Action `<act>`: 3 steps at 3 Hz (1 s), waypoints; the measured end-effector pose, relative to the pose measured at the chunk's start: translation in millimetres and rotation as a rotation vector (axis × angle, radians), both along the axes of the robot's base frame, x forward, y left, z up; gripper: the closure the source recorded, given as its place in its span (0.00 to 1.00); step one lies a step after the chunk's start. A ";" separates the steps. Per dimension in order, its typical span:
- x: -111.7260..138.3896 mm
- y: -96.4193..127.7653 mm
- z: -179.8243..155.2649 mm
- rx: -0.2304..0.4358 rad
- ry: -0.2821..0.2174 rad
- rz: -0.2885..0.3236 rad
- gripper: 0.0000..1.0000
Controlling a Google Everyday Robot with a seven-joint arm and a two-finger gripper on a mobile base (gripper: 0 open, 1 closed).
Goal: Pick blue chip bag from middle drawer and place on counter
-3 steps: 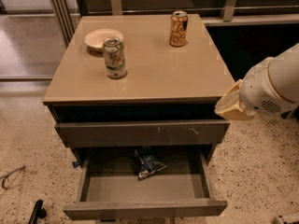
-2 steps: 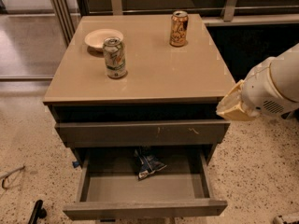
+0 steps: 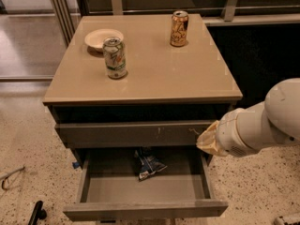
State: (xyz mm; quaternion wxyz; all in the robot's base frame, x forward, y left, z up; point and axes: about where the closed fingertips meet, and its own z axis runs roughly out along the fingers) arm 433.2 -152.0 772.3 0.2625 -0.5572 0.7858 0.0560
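White and rounded, the robot's arm point(image 3: 262, 125) reaches in from the right edge of the view, angled slightly downward toward the cabinet. Its tan-covered end, the gripper point(image 3: 208, 140), sits at the right end of the closed drawer front point(image 3: 126, 134), just under the lip of the counter point(image 3: 154, 78) and above the right rear corner of the middle drawer point(image 3: 140, 209). The gripper is closed, though whether it touches the cabinet cannot be told from here; it holds nothing that can be seen.

The middle drawer is pulled out, its grey inside exposed. One blue chip bag point(image 3: 147, 163) lies in it, crumpled, near the back and about midway across (partly tucked under the closed front above), well apart from the gripper.

On the glossy beige counter stand two cans, both upright: a green-and-white one point(image 3: 115, 57) toward the left front and an orange one point(image 3: 179, 28) toward the back right. One pale bowl point(image 3: 103, 37) sits just behind the green-and-white can.
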 end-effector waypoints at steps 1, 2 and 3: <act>4.8 20.3 -50.7 0.053 -0.002 -0.007 1.00; 13.2 36.5 -114.1 0.088 0.018 -0.021 1.00; 12.4 36.6 -112.5 0.086 0.019 -0.019 1.00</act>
